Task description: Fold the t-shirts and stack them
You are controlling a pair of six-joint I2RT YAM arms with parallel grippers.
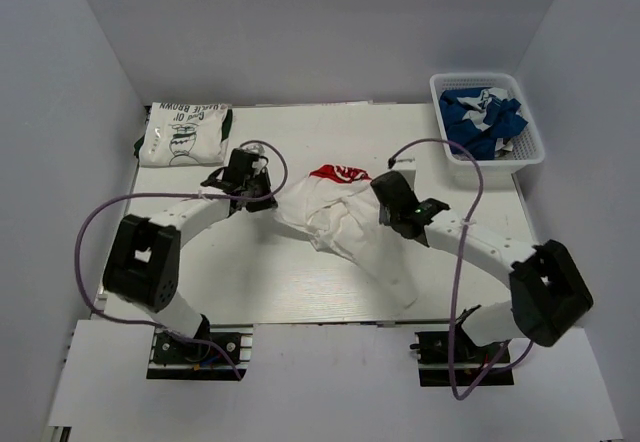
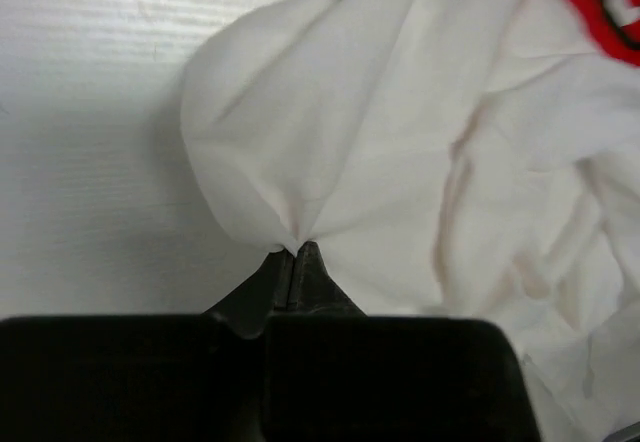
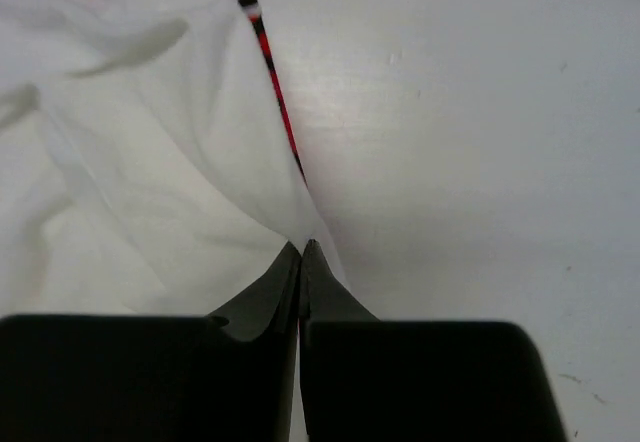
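A white t-shirt with a red graphic (image 1: 335, 212) lies crumpled in the middle of the table, one part trailing toward the front edge. My left gripper (image 1: 262, 194) is shut on its left edge; the left wrist view shows the cloth (image 2: 400, 142) pinched at the fingertips (image 2: 296, 252). My right gripper (image 1: 385, 202) is shut on its right edge, cloth (image 3: 150, 162) pinched at the tips (image 3: 302, 247). A folded white shirt with green print (image 1: 184, 134) lies at the back left. A royal blue shirt (image 1: 483, 117) sits bunched in the basket.
A white plastic mesh basket (image 1: 535, 147) stands at the back right corner of the table. Purple cables loop from both arms. Grey walls enclose the table on three sides.
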